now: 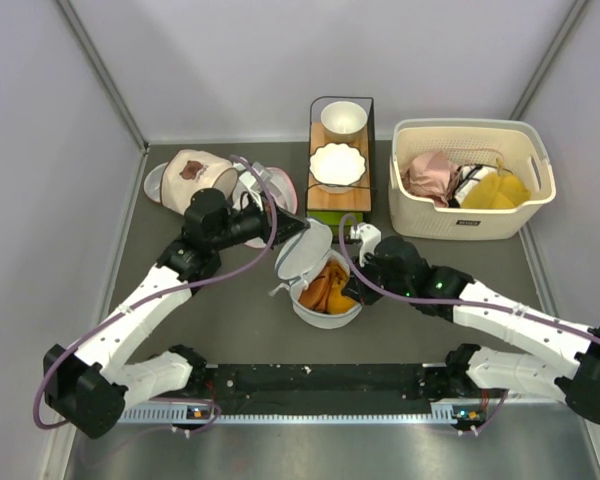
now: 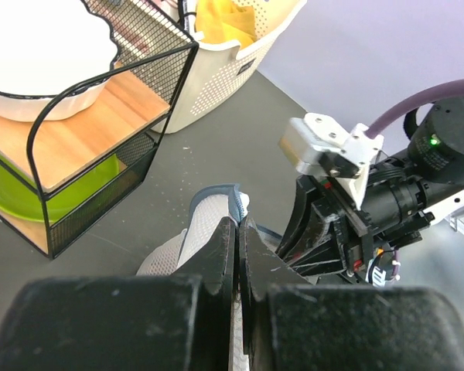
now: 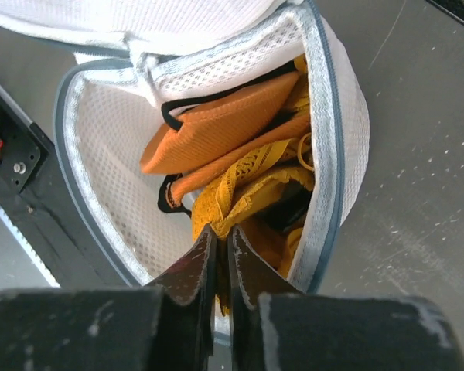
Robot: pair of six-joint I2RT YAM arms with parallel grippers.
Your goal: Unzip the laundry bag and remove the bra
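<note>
Dark grey tabletop [image 1: 230,320], pale lilac walls [image 1: 280,60], even light

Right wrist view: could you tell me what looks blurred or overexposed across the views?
Right wrist: the right gripper blurs in the foreground, the bra is sharp. Left wrist: the left gripper is soft, the white bowl glares. Top external: evenly lit.

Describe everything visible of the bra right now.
The bra is mustard yellow, with lace bunched below a separate smooth, deep orange piece edged in thin dark lines. It lies crumpled inside the open laundry bag, against its mesh wall. The right gripper, jaws nearly shut, appears to pinch the lace.
</note>
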